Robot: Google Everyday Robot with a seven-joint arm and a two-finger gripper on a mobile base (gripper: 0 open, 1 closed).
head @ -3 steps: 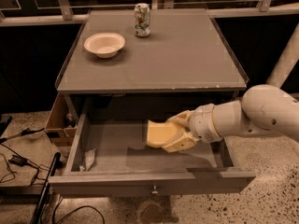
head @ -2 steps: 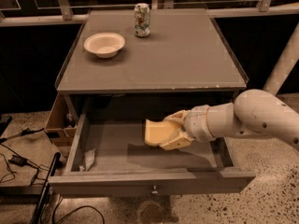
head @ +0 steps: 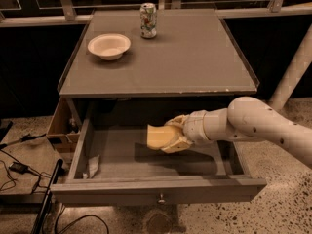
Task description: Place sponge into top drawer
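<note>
The top drawer [head: 117, 152] stands pulled open below the tabletop, with a small knob at front centre. My gripper [head: 171, 135] reaches in from the right over the middle of the drawer. It is shut on the pale yellow sponge [head: 159, 136], which it holds just above the drawer's grey bottom, casting a shadow below it. The white arm stretches off to the right edge of the view.
A white bowl [head: 108, 45] and a drink can [head: 147, 20] stand at the back of the grey tabletop [head: 195, 57]. A small crumpled wrapper [head: 92, 165] lies in the drawer's left front corner. Cables [head: 19, 167] lie on the floor at the left.
My gripper has moved a little to the left and deeper over the drawer with the sponge still in it. Nothing else has moved.
</note>
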